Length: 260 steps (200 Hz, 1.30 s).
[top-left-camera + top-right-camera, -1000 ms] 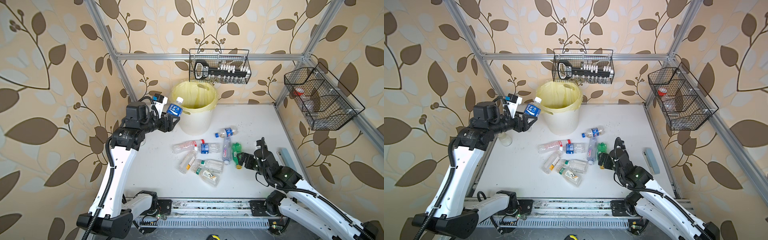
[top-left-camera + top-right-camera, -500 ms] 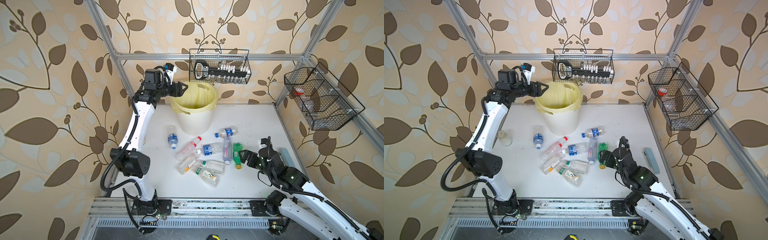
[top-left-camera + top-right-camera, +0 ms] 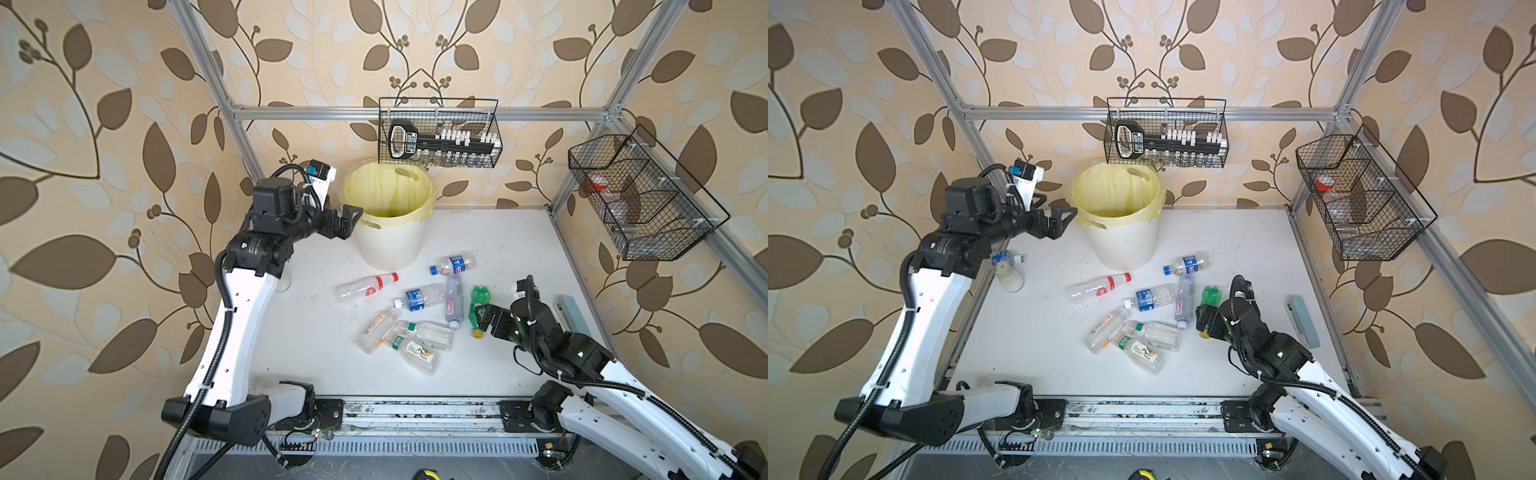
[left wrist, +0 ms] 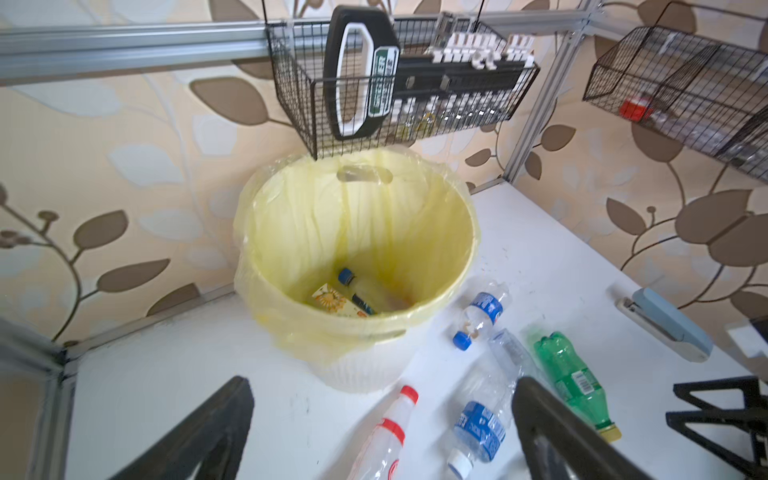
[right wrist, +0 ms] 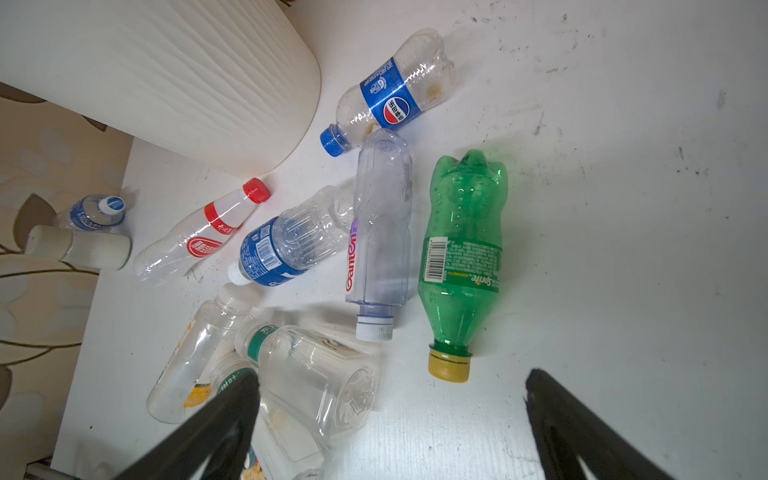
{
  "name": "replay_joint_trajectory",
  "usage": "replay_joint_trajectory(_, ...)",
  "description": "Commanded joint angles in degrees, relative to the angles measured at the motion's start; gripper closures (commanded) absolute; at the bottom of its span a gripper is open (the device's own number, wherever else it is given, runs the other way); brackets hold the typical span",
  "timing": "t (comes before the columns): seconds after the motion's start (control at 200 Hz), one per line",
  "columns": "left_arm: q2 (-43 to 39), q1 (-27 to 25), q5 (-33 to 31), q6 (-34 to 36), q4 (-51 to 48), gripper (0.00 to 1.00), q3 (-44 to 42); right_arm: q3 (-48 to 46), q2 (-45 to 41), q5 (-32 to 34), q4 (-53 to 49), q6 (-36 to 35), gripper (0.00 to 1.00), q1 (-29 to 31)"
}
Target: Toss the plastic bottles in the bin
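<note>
**Both grippers empty, bottles strewn by the bin**

Top views: the left gripper [image 3: 347,219] hangs just beside the rim of the bin [image 3: 388,249], fingers spread with nothing between them. The plastic bottles [image 3: 419,297] lie scattered on the table [image 3: 316,332] in front of the bin. The right gripper [image 3: 482,318], also spread and empty, sits by the green bottle [image 3: 479,301]. In a top view, one blue-labelled bottle [image 3: 1005,258] lies left of the bin, against a white jar [image 3: 1010,280].

Left wrist: a blue-capped bottle [image 4: 353,286] lies at the bottom of the bin.

Right wrist: the green bottle lies on its side near the bin, untouched.
</note>
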Motion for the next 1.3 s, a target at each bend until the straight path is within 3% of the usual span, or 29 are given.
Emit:
replay_joint_trajectory(0.0, -1.41, -0.26, -6.51, 2.91, -2.29, 0.01, -5.49, -1.00, 0.78, 0.26, 2.85, -0.15, 0.00, 0.34)
replay_joint_trajectory(0.35, -5.18, -0.26, -16.02, -1.21, -4.91, 0.01, -11.38, -0.05, 4.11, -0.39, 3.66, -1.55, 0.00, -0.10)
replay_joint_trajectory(0.555, -4.33, -0.20, -19.88, -4.06, -7.16, 0.01, -10.75, -0.20, 4.56, -1.17, 2.43, -1.82, 0.00, -1.47)
replay_joint_trajectory(0.73, -3.93, 1.51, -28.24, -6.44, -8.21, 0.01, -8.26, -0.34, 4.60, -1.71, 1.97, -1.57, 0.00, -1.64)
replay_joint_trajectory(0.865, -1.21, 7.70, -30.67, -9.01, -10.93, 0.01, -2.84, -0.98, 3.85, -1.58, 2.13, -1.24, 0.00, -1.65)
replay_joint_trajectory(1.11, 11.16, 25.18, -24.28, -19.17, -17.94, 0.01, 11.03, -2.50, 2.76, -1.94, 2.98, -0.72, 0.00, -1.64)
replay_joint_trajectory(1.295, 22.90, 35.91, -12.59, -35.13, -22.23, 0.01, 18.14, -2.85, 2.99, -1.96, 2.89, -0.96, 0.00, -1.65)
